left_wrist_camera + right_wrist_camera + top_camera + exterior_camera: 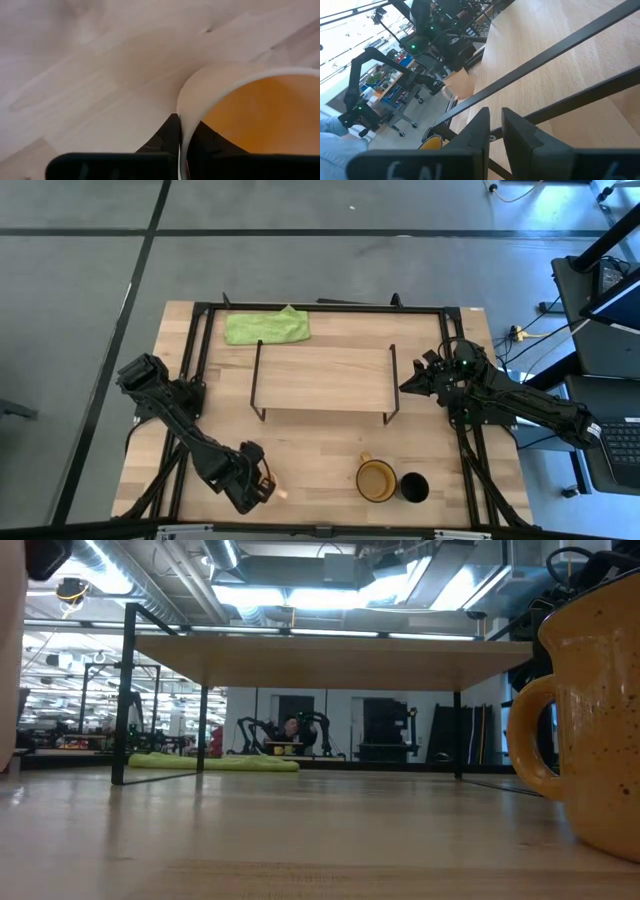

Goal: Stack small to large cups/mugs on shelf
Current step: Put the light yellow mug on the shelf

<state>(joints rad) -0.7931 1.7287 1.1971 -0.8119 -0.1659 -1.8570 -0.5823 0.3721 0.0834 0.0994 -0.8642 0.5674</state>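
Left gripper (182, 145) pinches the light-orange mug (250, 115) by its thin rim alone, so it may swing or slip on lifting; right gripper (495, 127) idles nearly closed beside the shelf (322, 378).

Robotics lab: exposed ceiling ducts (300, 610), strip lights, other robot arms (290, 730) on benches in background, monitors and cabling beside the worktop (320, 455).
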